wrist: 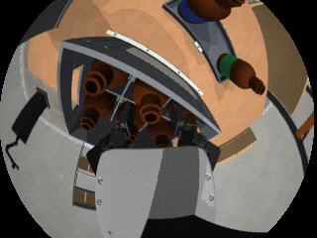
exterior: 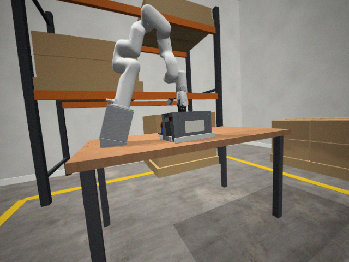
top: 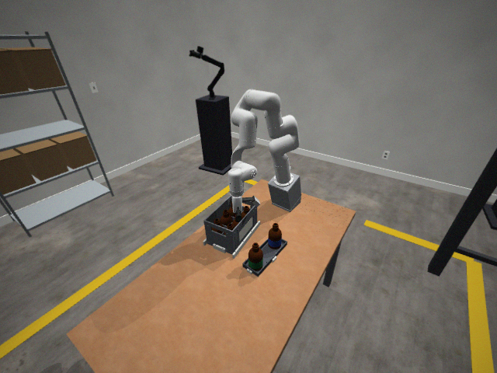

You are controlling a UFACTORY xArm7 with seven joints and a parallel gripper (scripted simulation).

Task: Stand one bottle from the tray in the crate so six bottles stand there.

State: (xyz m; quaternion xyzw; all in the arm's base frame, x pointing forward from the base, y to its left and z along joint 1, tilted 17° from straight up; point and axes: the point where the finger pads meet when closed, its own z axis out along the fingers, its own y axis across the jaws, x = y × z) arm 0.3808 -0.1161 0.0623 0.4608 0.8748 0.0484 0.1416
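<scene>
The grey crate [top: 220, 241] [exterior: 180, 115] [wrist: 69, 57] stands level on the table with several brown bottles in its cells, such as a bottle [top: 225, 218] [wrist: 148, 96] near the fingers. My gripper [top: 238, 217] [exterior: 182, 108] [wrist: 152, 108] points down into the crate, its fingers apart around a bottle top, not closed on it. The fingers and crate walls hide parts of the bottles and cells. The dark tray [top: 265, 258] [wrist: 210, 42] lies level beside the crate. A green-banded bottle [top: 255, 256] [wrist: 243, 74] and a blue-banded bottle [top: 275, 235] [wrist: 200, 11] stand upright on it.
A light guide strip [exterior: 194, 137] [wrist: 149, 49] runs along the crate's foot. The arm's grey base block [top: 285, 193] [exterior: 115, 124] stands at the table's end. The crate's walls and neighbouring bottles are close around the fingers.
</scene>
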